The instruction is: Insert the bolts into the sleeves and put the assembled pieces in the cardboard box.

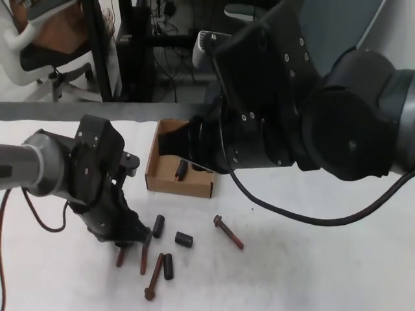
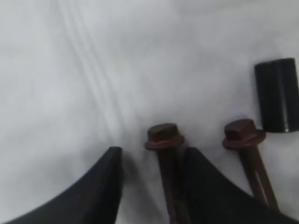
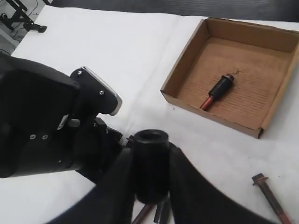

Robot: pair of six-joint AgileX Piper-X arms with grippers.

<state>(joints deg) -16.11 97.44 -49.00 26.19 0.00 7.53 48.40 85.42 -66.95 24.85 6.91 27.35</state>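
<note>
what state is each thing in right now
left gripper: open around a bolt
right gripper: shut on a sleeve
cardboard box: open, one assembled piece lying inside
loose bolt: lying bare on the bench
loose sleeve: lying empty on the bench

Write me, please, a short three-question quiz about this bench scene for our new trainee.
1. True or false: the brown cardboard box holds exactly one assembled bolt-and-sleeve piece.
2. What does the right gripper hold? A: a metal nut. B: a black cylindrical sleeve. C: nothing.
3. What lies on the white cloth between the open fingers of the left gripper?

Key: 1 true; 2 B; 3 a rusty-brown hex-head bolt.
</note>
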